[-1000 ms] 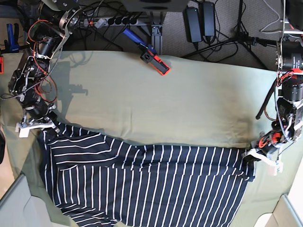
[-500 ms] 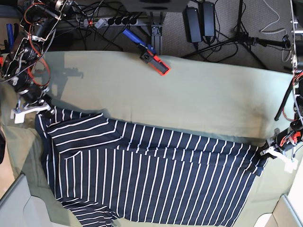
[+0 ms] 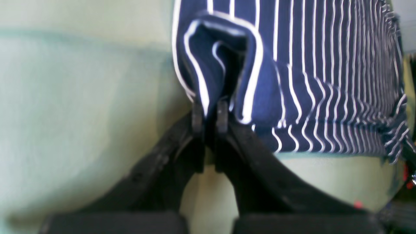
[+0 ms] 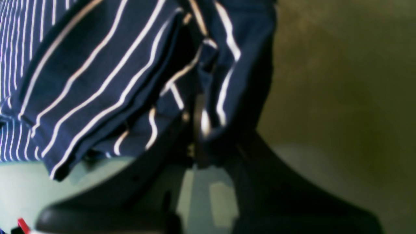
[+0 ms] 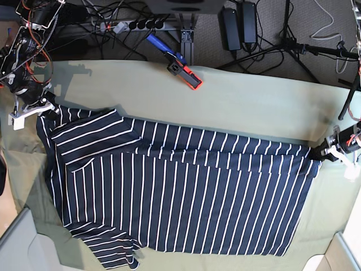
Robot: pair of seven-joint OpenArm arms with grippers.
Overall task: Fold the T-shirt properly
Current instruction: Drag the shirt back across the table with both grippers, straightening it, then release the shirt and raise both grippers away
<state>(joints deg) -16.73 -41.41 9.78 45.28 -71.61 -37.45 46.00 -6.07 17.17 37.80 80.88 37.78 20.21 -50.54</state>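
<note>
Soft dark navy T-shirt (image 5: 175, 192) with thin white stripes lies stretched over the plain olive-green table cloth (image 5: 225, 107), long axis running between both arms. Left gripper (image 3: 209, 112) pinches one folded corner; right gripper (image 4: 198, 126), blurred, apparently pinches the opposite corner, jaws pressed together.

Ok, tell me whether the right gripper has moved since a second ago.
Yes. In the base view the right gripper, shut on the T-shirt, has gone up and left, nearer the power strip.
</note>
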